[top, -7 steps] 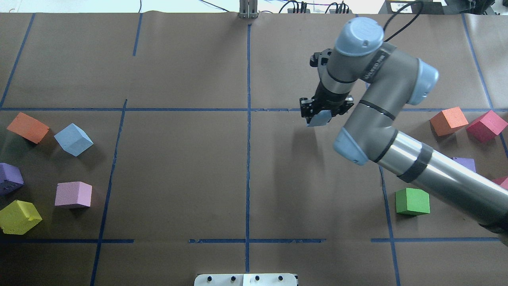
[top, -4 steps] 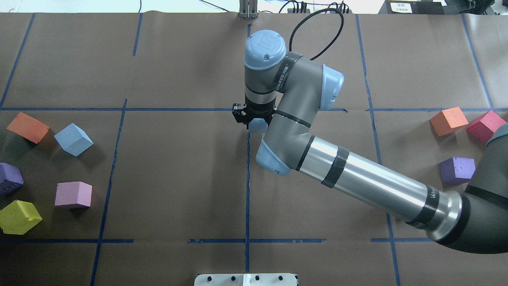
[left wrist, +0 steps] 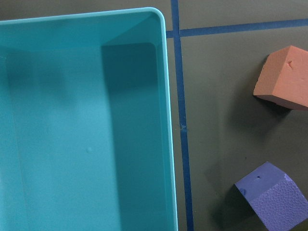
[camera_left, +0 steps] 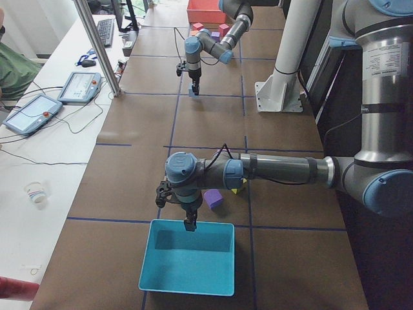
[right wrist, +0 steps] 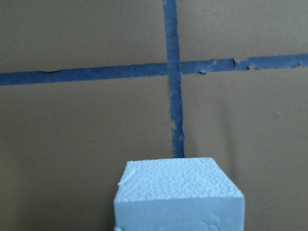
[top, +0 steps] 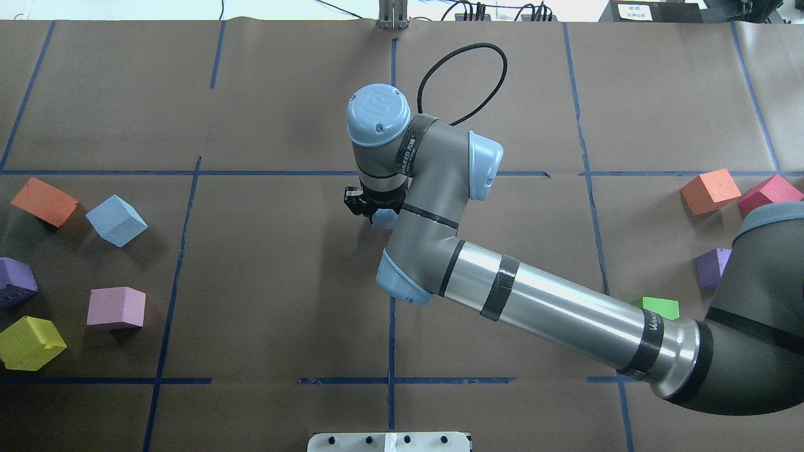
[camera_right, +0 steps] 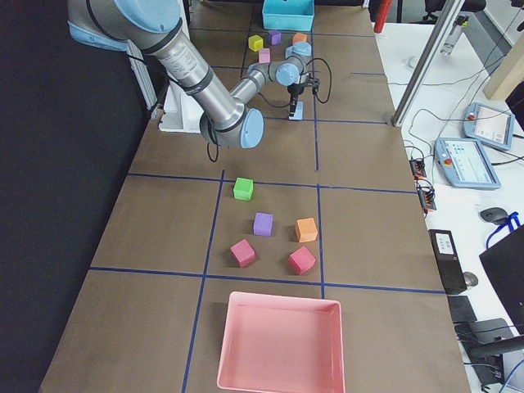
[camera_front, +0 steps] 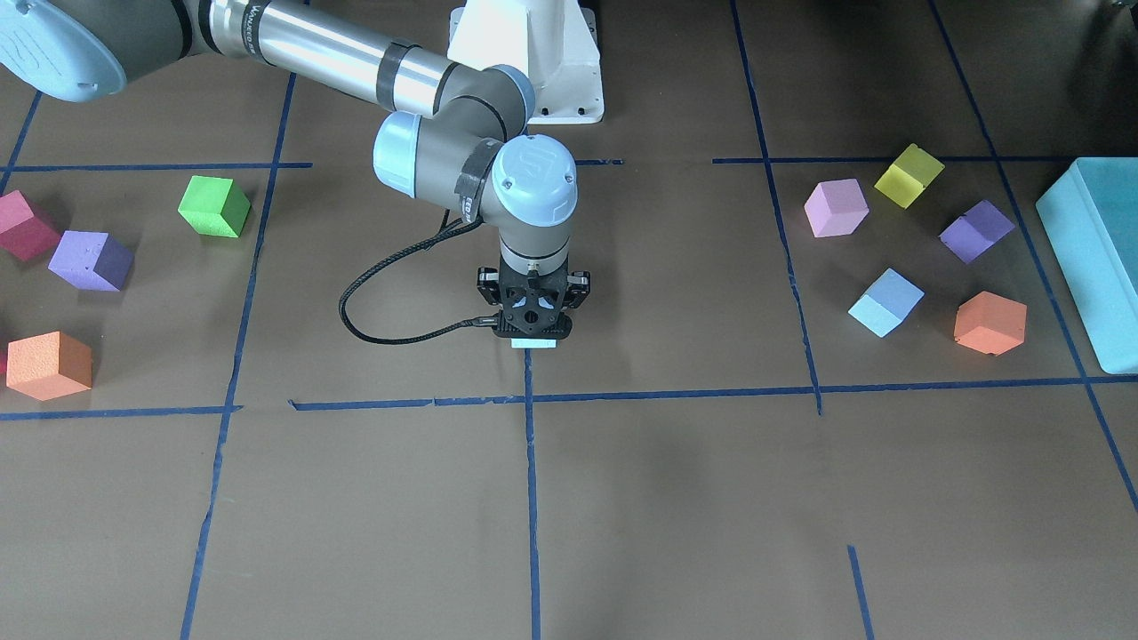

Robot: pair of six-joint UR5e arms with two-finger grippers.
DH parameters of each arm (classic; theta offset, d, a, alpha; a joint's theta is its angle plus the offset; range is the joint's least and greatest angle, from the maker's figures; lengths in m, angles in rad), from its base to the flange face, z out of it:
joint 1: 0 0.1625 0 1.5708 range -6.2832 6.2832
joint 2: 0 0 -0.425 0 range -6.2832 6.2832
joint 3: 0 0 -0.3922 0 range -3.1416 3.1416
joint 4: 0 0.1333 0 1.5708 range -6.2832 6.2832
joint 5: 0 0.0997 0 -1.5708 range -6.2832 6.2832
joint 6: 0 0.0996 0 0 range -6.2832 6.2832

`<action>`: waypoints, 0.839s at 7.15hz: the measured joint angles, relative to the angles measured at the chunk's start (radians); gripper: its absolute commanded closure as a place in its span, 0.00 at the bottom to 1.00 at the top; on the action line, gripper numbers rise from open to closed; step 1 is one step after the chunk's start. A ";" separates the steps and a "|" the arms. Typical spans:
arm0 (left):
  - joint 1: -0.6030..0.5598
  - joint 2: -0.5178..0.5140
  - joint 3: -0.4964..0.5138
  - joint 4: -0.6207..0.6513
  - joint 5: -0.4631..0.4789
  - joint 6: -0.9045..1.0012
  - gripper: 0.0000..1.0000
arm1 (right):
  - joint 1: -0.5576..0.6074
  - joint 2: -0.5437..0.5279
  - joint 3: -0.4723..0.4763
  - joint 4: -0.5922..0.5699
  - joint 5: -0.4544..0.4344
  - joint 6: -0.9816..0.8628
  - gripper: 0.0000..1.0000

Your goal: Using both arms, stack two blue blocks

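My right gripper (top: 375,213) is shut on a pale blue block (top: 383,218) and holds it low over the table's centre line; I cannot tell whether it touches the paper. The block fills the bottom of the right wrist view (right wrist: 178,195) and shows as a pale sliver under the gripper in the front view (camera_front: 536,342). The second blue block (top: 116,220) lies on the left side, at the right in the front view (camera_front: 885,302). My left gripper (camera_left: 189,223) hangs over the teal box (camera_left: 187,257); I cannot tell whether it is open or shut.
On the left lie an orange cube (top: 44,201), a purple cube (top: 16,281), a pink cube (top: 116,307) and a yellow cube (top: 30,342). On the right lie orange (top: 710,191), red (top: 769,198), purple (top: 713,267) and green (top: 659,306) cubes. A pink tray (camera_right: 282,344) stands at the right end.
My right arm has swung left with the blue block, from the right half to the centre line, and has come down lower. The loose cubes have not moved.
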 measured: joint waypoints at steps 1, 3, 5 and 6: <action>0.000 0.000 0.000 0.000 0.000 0.000 0.00 | -0.001 0.002 -0.005 0.008 -0.004 -0.001 0.00; 0.000 0.000 -0.001 0.000 0.003 0.000 0.00 | 0.013 0.022 0.000 0.013 -0.001 -0.008 0.00; 0.000 0.000 -0.012 -0.002 0.009 0.000 0.00 | 0.080 0.031 0.049 -0.017 0.045 -0.018 0.00; 0.000 0.000 -0.021 -0.004 0.012 -0.002 0.00 | 0.131 0.019 0.101 -0.069 0.081 -0.054 0.00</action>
